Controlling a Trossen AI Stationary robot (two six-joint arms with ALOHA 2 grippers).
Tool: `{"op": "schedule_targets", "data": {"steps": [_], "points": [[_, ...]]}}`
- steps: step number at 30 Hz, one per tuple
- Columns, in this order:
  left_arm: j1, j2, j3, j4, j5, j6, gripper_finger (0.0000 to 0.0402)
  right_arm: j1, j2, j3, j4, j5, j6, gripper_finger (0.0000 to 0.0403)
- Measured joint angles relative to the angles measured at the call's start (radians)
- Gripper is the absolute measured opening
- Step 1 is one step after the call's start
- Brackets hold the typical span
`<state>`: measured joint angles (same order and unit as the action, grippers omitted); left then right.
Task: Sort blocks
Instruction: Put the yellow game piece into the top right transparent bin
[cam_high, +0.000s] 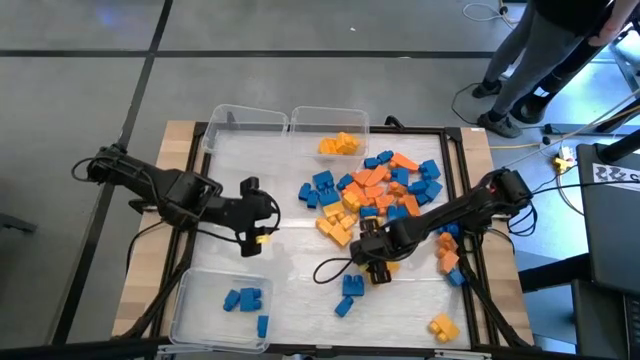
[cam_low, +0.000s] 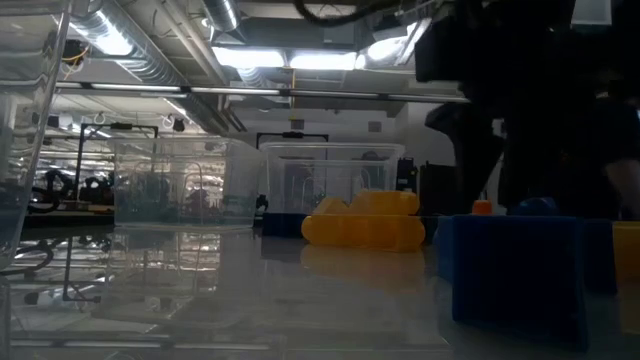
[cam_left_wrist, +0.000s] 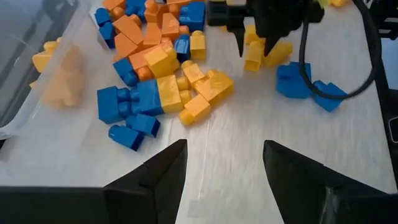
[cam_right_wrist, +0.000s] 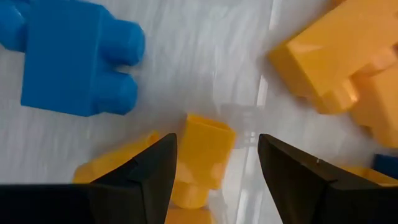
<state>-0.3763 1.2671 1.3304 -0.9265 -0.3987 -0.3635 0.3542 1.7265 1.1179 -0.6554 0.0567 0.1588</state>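
A heap of blue, orange and yellow blocks (cam_high: 385, 195) lies on the white mat at the right. My right gripper (cam_high: 378, 265) is low at the heap's near edge, pointing steeply down and open. Its fingers stand on either side of a small yellow block (cam_right_wrist: 204, 155), which rests on the mat (cam_left_wrist: 254, 56); I see a gap at each side. My left gripper (cam_high: 262, 225) hovers left of the heap, slanting toward it, open with nothing between its fingers (cam_left_wrist: 224, 146). A big blue block (cam_right_wrist: 74, 59) lies beside the yellow one.
Three clear bins stand around the mat. The far-left one (cam_high: 245, 125) has nothing in it, the far one (cam_high: 330, 125) holds yellow blocks (cam_low: 360, 220), and the near-left one (cam_high: 200, 320) holds blue blocks. Loose blue blocks (cam_high: 350, 290) and a yellow one (cam_high: 443, 325) lie near the front. A person's legs (cam_high: 540, 60) show beyond the far right corner.
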Motion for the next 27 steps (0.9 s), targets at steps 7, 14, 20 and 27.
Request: {"op": "schedule_targets", "data": {"steps": [7,14,20,27], "points": [[-0.002,0.000,0.000,-0.001,0.003,-0.001,0.0200,0.000,0.027,0.000,-0.009,0.002,0.037,0.0225],[-0.002,0.000,0.000,-0.001,0.003,-0.003,0.0200,-0.001,0.043,0.001,-0.004,0.003,0.050,0.0225],[-0.002,0.001,0.000,0.000,0.003,-0.003,0.0200,-0.001,0.088,0.000,-0.032,-0.015,0.066,0.0225],[-0.002,0.019,-0.001,0.003,0.002,0.025,0.0200,-0.001,0.112,0.002,-0.021,-0.026,0.050,0.0185]]}}
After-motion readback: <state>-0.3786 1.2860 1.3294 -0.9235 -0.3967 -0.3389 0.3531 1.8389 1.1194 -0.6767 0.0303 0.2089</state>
